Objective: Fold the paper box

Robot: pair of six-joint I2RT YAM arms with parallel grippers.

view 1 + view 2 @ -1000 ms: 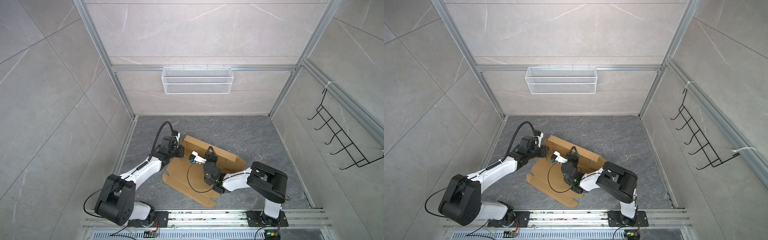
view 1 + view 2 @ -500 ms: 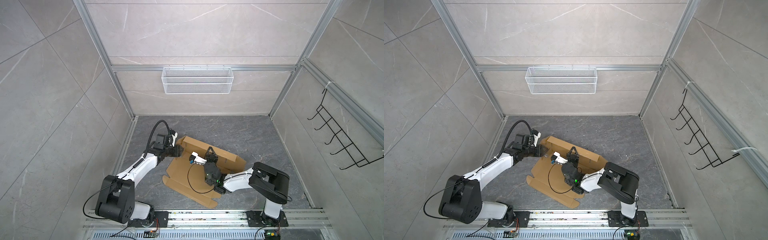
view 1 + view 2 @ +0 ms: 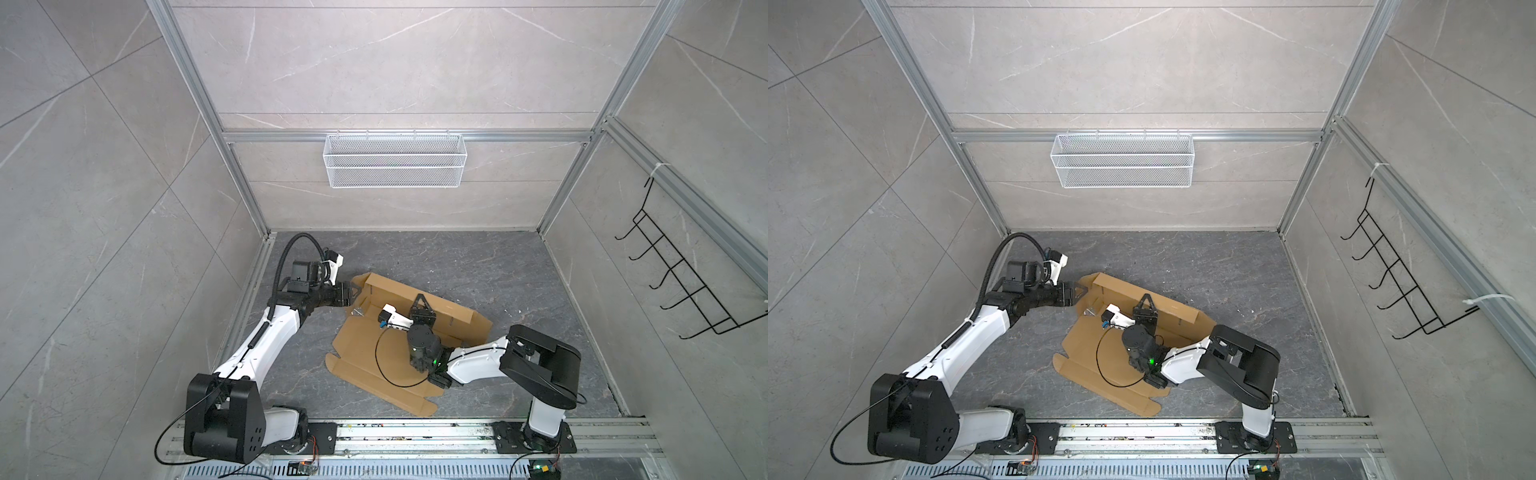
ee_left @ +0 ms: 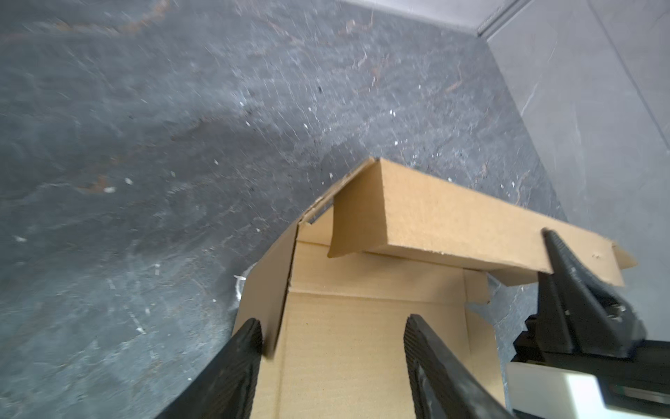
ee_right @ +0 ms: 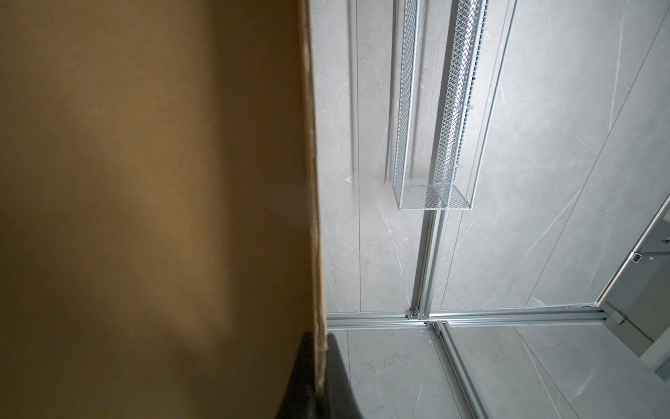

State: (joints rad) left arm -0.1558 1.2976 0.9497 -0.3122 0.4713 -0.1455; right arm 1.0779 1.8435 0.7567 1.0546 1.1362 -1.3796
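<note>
top views bright, even | left-wrist floor [image 4: 145, 127] blurred | right-wrist paper box [image 5: 145, 181] dim, perhaps unfocused

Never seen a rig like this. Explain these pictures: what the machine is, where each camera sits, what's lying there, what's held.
Two robot arms stand on a rail at the near edge of a walled cell. The two wide pictures come from one camera head overhead; the two close ones come from a camera on each arm's wrist. On the dark floor lies a brown paper box, partly folded: its far wall stands up, most of the rest lies flat. The right tool is shut on that wall's top edge. The left tool is open at the box's left end, a side flap just inside one finger, gripping nothing. A white wire basket and a black hook rack hang on the walls.
</note>
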